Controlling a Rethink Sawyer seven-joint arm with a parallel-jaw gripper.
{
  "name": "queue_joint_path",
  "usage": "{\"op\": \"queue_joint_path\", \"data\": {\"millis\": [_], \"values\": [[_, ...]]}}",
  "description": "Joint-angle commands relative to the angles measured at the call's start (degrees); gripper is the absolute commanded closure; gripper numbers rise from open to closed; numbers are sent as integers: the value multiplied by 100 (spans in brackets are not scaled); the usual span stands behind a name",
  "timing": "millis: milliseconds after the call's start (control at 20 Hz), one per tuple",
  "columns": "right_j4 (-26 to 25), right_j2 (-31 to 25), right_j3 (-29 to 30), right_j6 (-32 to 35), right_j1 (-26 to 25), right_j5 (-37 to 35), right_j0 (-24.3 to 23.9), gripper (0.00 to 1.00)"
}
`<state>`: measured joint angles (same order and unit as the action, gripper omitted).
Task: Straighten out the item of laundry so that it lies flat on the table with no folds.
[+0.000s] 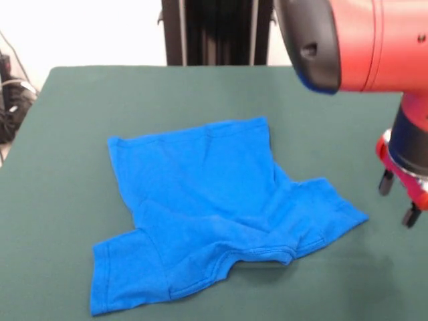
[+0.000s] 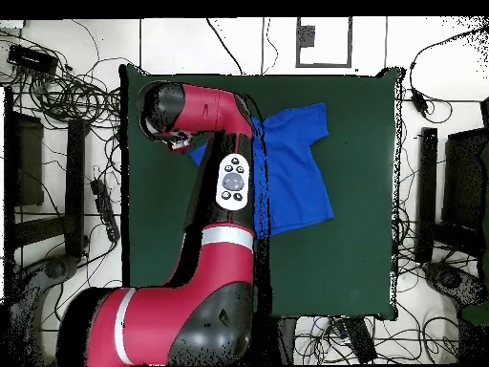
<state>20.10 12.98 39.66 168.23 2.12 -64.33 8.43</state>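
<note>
Green felt worktop (image 1: 80, 120) carried the blue T-shirt (image 1: 207, 207) near its middle, mostly spread, sleeves and collar rumpled.
Best, I judged, to pinch one sleeve hem and draw outward; the claw (image 1: 398, 199) hung beside the shirt, empty, fingers apart, touching nothing.

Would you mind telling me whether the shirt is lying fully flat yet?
Mostly spread, not fully flat. In the front view the shirt shows creases near the collar and one sleeve, though both sleeves lie out on the table.
</note>
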Motion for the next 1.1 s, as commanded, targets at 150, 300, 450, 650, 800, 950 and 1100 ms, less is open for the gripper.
{"op": "queue_joint_path", "data": {"millis": [150,300,450,650,800,950,1100], "values": [[-511,-386,39,-853,56,-1314,-120,0],[-727,-322,-335,-879,-165,-1409,-134,0],[-908,-303,-551,-832,-349,-1356,-130,0],[-957,-453,-513,-628,-505,-1063,-120,0],[-1015,-469,-517,-501,-614,-935,-78,0],[-1062,-462,-435,-422,-669,-806,-31,0],[-1128,-450,-270,-422,-678,-594,-20,0]]}}
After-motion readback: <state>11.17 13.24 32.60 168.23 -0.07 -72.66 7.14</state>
